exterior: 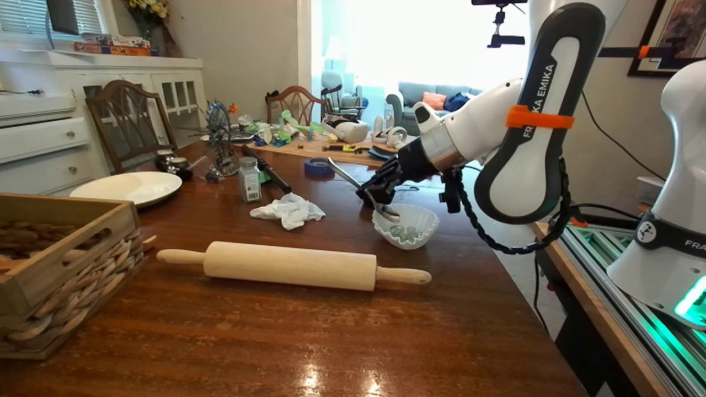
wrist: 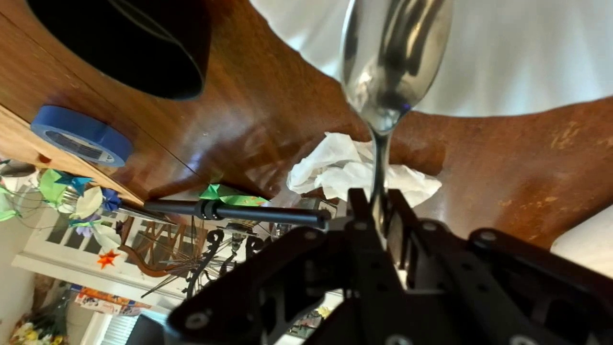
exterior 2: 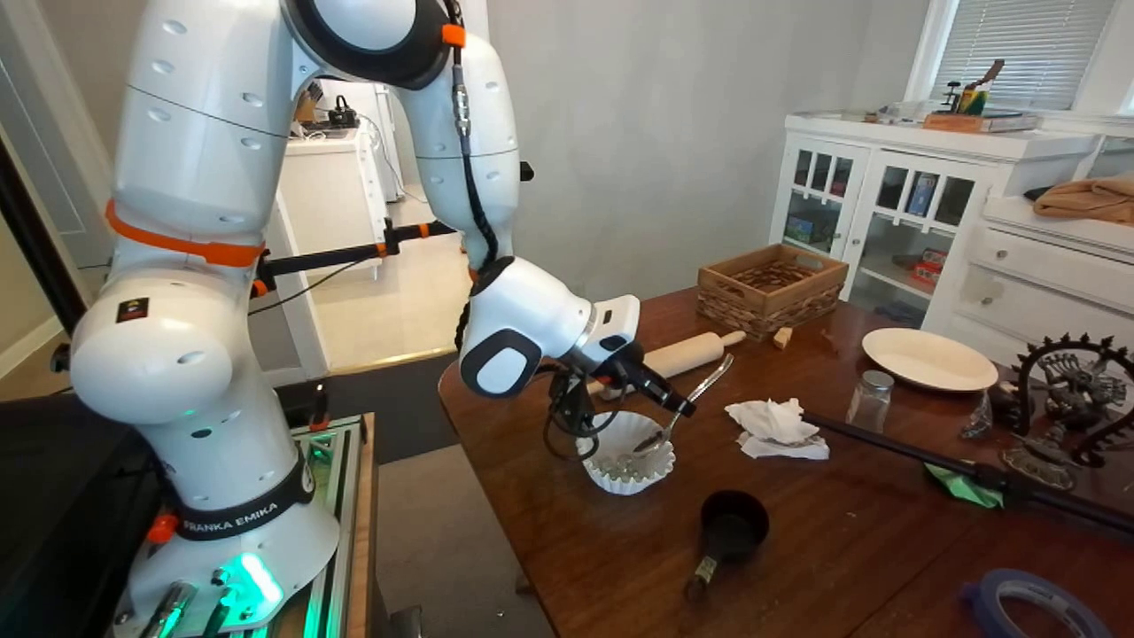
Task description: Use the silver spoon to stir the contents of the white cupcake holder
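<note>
You had the silver spoon (wrist: pixel 384 123) gripped at the white cupcake holder (exterior 2: pixel 623 484); the stir itself looked left to do.
Your gripper (wrist: pixel 378 199) was clamped on the spoon's handle, bowl end down. The holder stood upright on the table (exterior: pixel 331 331), with clear pieces (exterior: pixel 406 234) in its bottom, and the spoon's bowl crossed the line of its rim in both exterior views; whether metal touched the pieces you could not tell. Grasp and approach looked done; no stirring could be confirmed. You likely had yet to dip the spoon among the pieces and circle it without shifting the light-looking holder.
</note>
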Controlling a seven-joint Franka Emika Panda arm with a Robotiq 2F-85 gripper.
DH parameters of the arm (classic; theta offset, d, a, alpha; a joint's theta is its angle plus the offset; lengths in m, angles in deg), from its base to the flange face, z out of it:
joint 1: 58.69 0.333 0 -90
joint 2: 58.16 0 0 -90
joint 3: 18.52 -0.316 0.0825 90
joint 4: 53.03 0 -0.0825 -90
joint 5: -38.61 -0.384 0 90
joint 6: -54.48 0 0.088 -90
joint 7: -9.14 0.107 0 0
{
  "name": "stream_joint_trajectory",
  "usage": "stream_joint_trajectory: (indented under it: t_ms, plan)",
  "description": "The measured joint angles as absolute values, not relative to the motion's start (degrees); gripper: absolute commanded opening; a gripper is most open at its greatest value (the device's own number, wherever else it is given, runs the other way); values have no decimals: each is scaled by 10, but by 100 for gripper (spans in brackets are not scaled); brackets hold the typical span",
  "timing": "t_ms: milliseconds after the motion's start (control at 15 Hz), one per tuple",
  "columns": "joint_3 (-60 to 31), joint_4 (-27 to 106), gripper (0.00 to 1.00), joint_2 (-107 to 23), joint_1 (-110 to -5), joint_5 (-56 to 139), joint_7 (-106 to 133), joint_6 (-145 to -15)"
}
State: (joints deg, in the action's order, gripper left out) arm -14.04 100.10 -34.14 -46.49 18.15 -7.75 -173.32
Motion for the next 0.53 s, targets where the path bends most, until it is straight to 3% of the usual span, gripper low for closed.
stream_joint_trajectory:
  t_ms: [533]
  plan:
    - [-184, 1019, 3, -341, -482, 293, -3, -1721]
